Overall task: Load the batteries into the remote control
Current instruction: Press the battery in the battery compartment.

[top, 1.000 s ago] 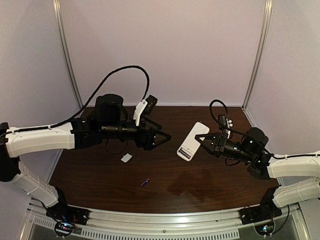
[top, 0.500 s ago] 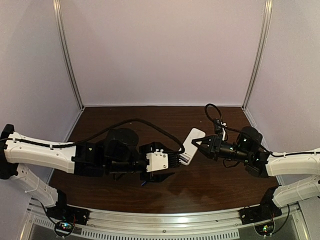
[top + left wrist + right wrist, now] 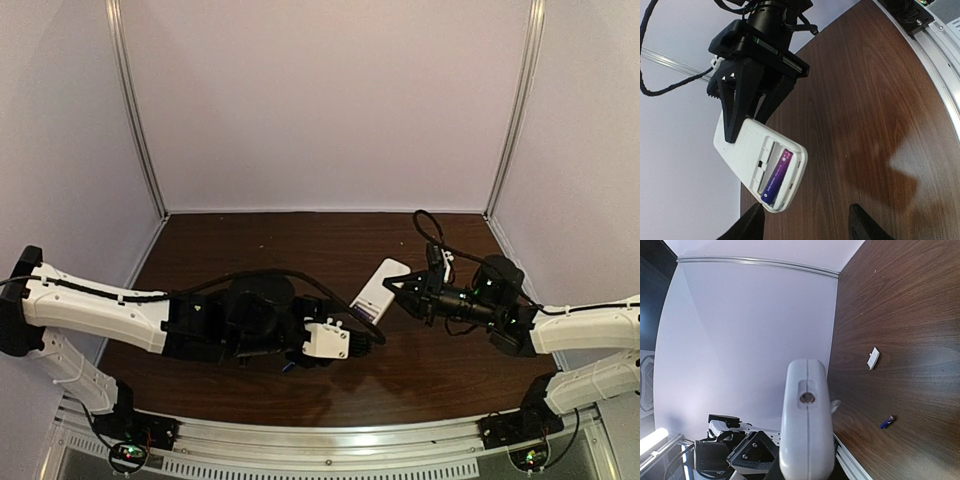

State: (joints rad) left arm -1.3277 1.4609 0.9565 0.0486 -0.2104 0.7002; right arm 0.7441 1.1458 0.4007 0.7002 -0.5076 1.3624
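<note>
- Table point(image 3: 430, 360): dark brown wood, boxed in by pale lilac walls point(image 3: 330, 100), with a metal rail point(image 3: 330, 440) along the near edge.
- Left arm point(image 3: 100, 310): lies low from the left side to the middle. It covers much of the near-centre wood from above, so you cannot clearly make out the small parts under it in that view. A black cable point(image 3: 300, 275) loops over its wrist.
- Right arm point(image 3: 580, 330): reaches in from the right towards the middle.
- Right gripper point(image 3: 745, 130): its dark fingers are clamped on the far end of the remote control point(image 3: 760, 170). You have the remote held up and tilted near the table's centre, with its plain back and open battery bay facing the left wrist.
- From the right wrist, the remote's rounded end fills the middle of the view and hides that gripper's own fingers.
- Left gripper point(image 3: 807, 230): sits just near of the remote's free end. The tips stand apart with nothing between them, and they do not touch the remote.
- Bay cover point(image 3: 873, 358): a small white piece lying flat on the wood left of centre.
- Seated battery point(image 3: 776, 175): purple-blue, lying in one slot of the bay. The slot beside it shows white plastic.
- Loose battery point(image 3: 887, 421): lies on the wood, nearer the rail than the cover and apart from it.
</note>
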